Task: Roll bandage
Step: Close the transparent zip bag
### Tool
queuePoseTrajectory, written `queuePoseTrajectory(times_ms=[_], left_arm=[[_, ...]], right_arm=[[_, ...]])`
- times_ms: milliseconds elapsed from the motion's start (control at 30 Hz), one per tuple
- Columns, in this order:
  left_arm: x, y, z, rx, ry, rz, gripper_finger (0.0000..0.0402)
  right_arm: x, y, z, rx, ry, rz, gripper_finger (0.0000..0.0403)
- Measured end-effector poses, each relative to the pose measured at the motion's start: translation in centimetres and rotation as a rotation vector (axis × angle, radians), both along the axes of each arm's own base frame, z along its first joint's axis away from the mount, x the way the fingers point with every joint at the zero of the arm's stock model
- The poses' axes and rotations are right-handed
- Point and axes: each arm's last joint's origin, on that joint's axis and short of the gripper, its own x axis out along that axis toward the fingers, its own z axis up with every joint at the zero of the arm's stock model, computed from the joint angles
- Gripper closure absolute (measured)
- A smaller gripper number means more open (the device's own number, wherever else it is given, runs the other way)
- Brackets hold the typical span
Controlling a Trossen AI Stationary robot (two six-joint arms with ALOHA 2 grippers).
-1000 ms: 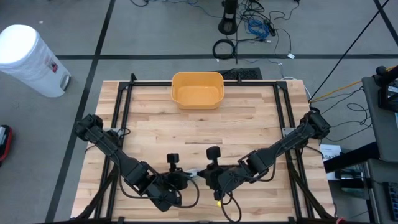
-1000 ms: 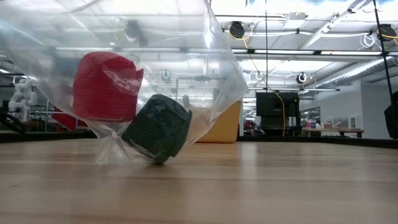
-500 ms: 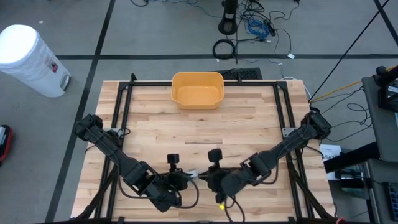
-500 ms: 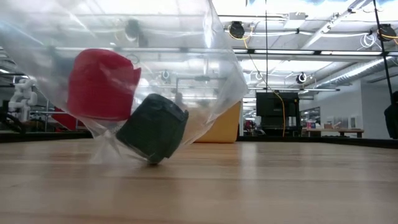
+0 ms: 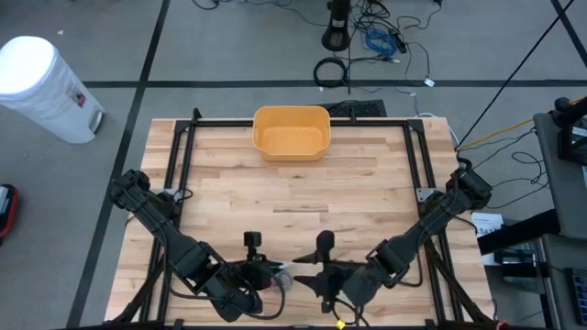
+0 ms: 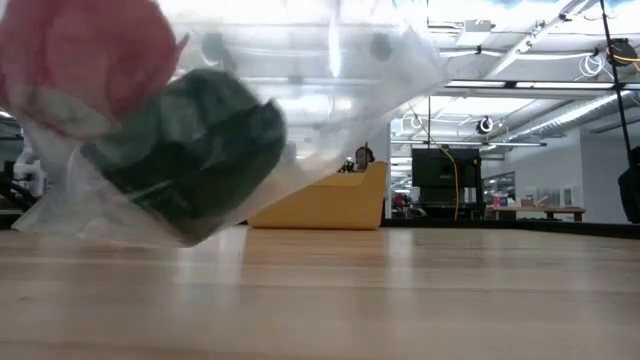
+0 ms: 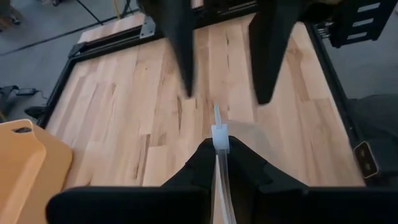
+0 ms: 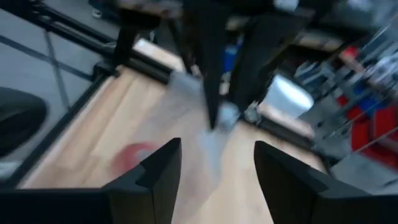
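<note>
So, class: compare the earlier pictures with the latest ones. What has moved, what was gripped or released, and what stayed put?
The right gripper has opened, letting go of the clear plastic bag. The left gripper still pinches the bag's edge, and both arms have drawn towards the table's near edge. The bag, holding the red roll and the dark green roll, now looks nearer the low camera. The yellow bin stayed.

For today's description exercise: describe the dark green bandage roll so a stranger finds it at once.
Start at the wooden table, then the clear plastic bag hanging over it. Inside, the dark green roll sits just below the red roll, the only dark one.
</note>
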Motion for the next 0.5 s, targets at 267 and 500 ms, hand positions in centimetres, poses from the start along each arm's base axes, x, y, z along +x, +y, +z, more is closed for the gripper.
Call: queuePoseTrajectory(times_ms=[267, 500], left_arm=[[-0.5, 0.7, -0.4, 0.091, 0.025, 0.066, 0.0373], [-0.8, 1.1, -0.1, 0.118, 0.023, 0.091, 0.0373]], right_arm=[[2.1, -5.2, 4.2, 0.000, -0.158, 0.164, 0.0237], [2.0, -8.2, 4.2, 0.127, -0.013, 0.240, 0.0249]])
